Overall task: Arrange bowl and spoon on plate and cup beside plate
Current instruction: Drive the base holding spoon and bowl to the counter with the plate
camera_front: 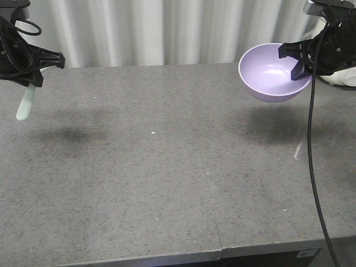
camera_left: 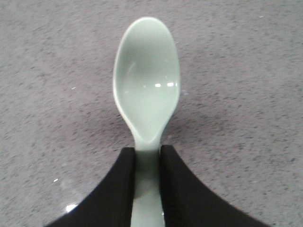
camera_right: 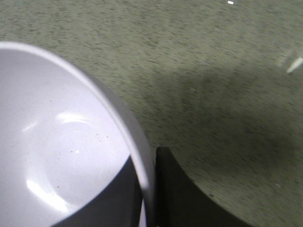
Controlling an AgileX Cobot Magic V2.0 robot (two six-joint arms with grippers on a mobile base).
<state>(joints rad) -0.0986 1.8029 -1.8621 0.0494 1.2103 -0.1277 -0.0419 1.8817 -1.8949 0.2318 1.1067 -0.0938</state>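
With the bowl point(camera_front: 271, 73) pinched by the right claw point(camera_front: 297, 62) and the spoon point(camera_front: 26, 105) by the left claw point(camera_front: 36, 73), both are best kept level.

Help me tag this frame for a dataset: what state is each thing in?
bowl: empty, tilted, held above the table.
spoon: hanging scoop end down, held above the table.
left gripper: shut on the spoon's handle.
right gripper: shut on the bowl's rim.
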